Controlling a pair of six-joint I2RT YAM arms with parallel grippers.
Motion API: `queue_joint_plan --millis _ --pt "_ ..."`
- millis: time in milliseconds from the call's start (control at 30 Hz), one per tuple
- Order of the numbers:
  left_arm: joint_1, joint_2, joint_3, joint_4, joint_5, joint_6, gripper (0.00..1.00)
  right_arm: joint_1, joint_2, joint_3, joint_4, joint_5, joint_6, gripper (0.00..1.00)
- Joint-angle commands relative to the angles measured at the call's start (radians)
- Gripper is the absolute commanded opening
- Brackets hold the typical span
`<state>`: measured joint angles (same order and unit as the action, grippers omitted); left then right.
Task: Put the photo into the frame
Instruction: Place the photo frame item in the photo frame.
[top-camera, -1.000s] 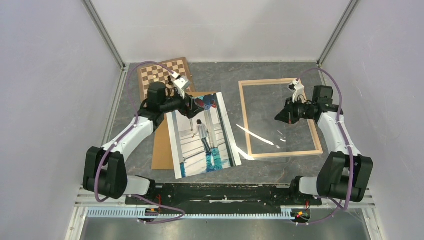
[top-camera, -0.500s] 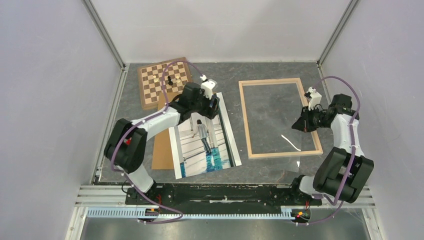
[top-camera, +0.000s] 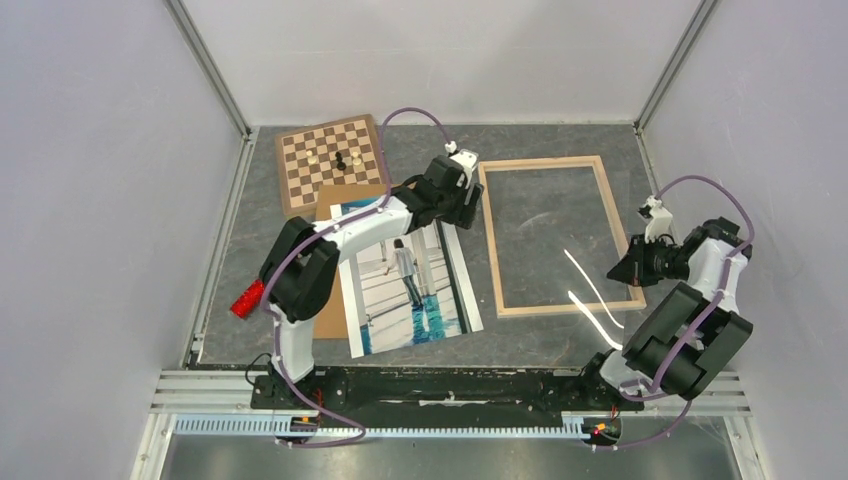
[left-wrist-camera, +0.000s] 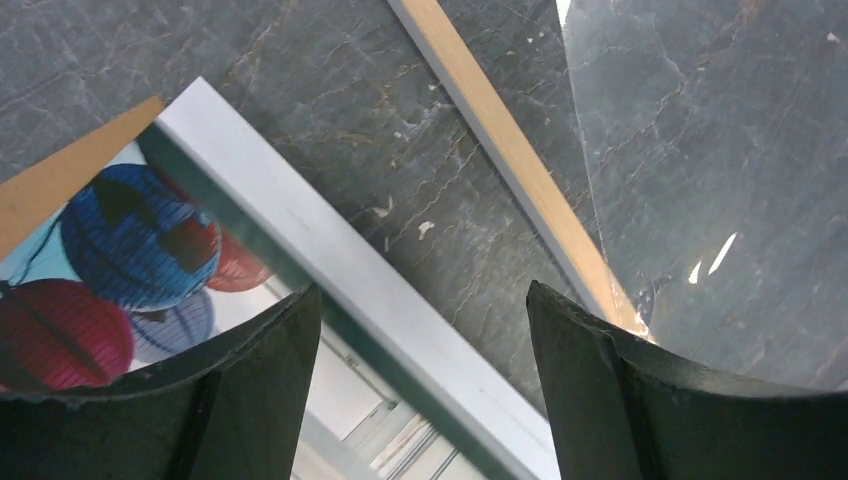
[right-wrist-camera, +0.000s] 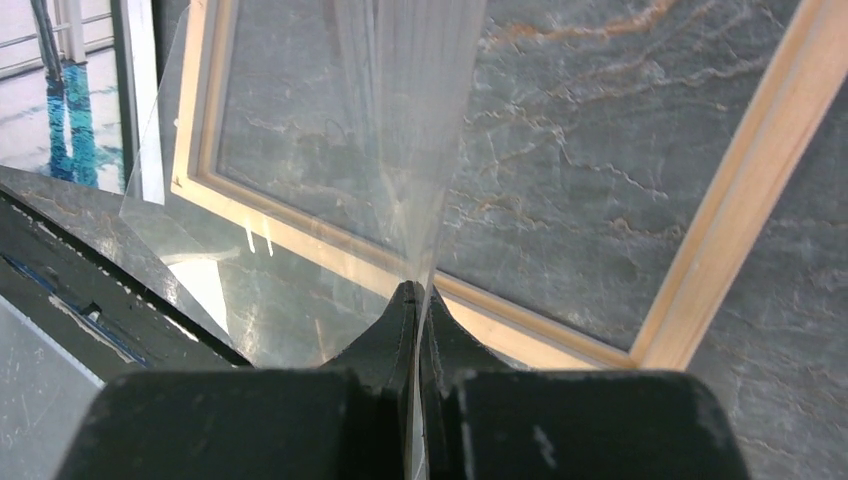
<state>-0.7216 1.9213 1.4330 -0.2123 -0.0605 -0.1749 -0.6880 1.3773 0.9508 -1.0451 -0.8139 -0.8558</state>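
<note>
Chessboard (top-camera: 330, 160) at the table's 11 o'clock, three small pieces on it. Brown backing board (top-camera: 322, 305) at 8 o'clock, partly under the photo (top-camera: 410, 290). Photo face up and skewed, top end toward 12: white border, figure standing among white columns, blue floor at the near end, red and blue lanterns at the far end. It lies outside the frame, just beside its left bar. Left gripper (left-wrist-camera: 422, 290) over the photo's 1 o'clock corner, jaws wide, holding nothing. Frame (top-camera: 540, 162) flat at 3 o'clock: thin light wooden bars, grey table (top-camera: 560, 140) showing through. Right gripper (right-wrist-camera: 415, 295) at the frame's 4 o'clock corner, jaws pinched tight on a clear sheet (right-wrist-camera: 400, 130) streaked with glare.
</note>
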Motion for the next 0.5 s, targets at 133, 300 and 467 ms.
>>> queue_joint_plan --millis 133,300,467 --pt "-0.050 0.197 0.246 -0.195 -0.077 -0.185 0.82 -0.112 0.047 0.000 -0.061 0.027 -0.197 0.00" --pt "-0.073 0.288 0.349 -0.236 -0.106 -0.216 0.82 -0.140 0.084 -0.012 -0.061 0.018 -0.245 0.00" --pt "-0.073 0.349 0.431 -0.272 -0.076 -0.261 0.82 -0.156 0.103 -0.025 -0.073 0.005 -0.299 0.00"
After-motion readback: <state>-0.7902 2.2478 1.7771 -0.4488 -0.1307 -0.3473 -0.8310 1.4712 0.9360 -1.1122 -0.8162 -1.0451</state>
